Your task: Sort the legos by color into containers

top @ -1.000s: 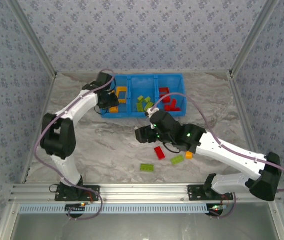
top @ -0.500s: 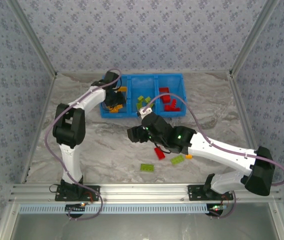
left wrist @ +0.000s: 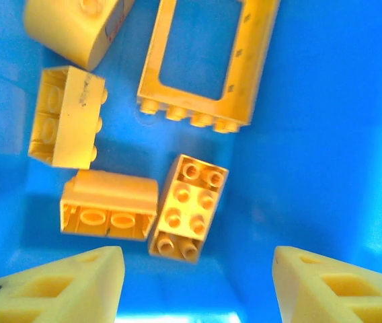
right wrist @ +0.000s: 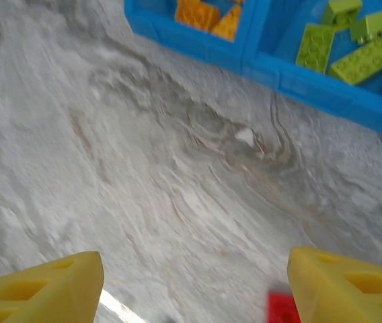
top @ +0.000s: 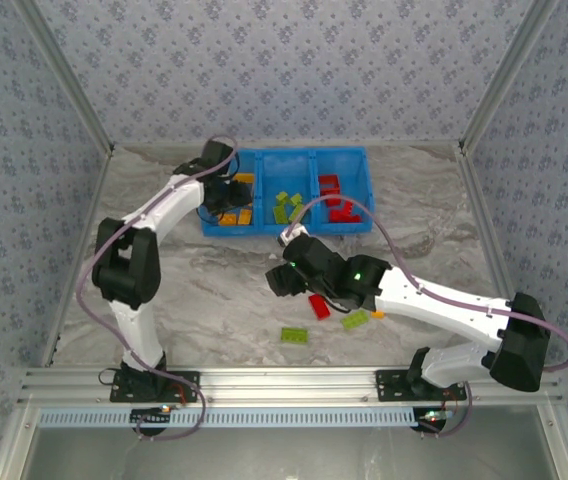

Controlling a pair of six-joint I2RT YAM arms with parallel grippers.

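Legos lie partly sorted. In the overhead view the blue bin (top: 289, 168) sits at upper centre. It holds orange-yellow pieces (top: 239, 216) in the compartment at frame left, lime green pieces (top: 286, 207) in the middle one and red pieces (top: 340, 207) in the one at frame right. Four more are loose on the tabletop (top: 194, 290) below the bin: a red brick (top: 319, 306), a green brick (top: 295, 335) lower down, a second green brick (top: 355, 320), and a small orange piece (top: 377, 313) just beside that one.

The left end effector (top: 226, 200) hangs over the orange-yellow compartment. In its wrist view the fingers (left wrist: 77, 282) stand wide apart at the bottom corners, with nothing between them. Above them on the blue floor lie an open frame (left wrist: 208, 60), a studded brick (left wrist: 187, 208) and a side-lying brick (left wrist: 108, 214) touching it.

The right end effector (top: 276, 280) is near the centre of the overhead frame, between the bin and the red brick, over bare tabletop. Its wrist view shows the fingers (right wrist: 43, 289) spread and empty, the red brick's edge at the lower right and the bin's wall across the top.
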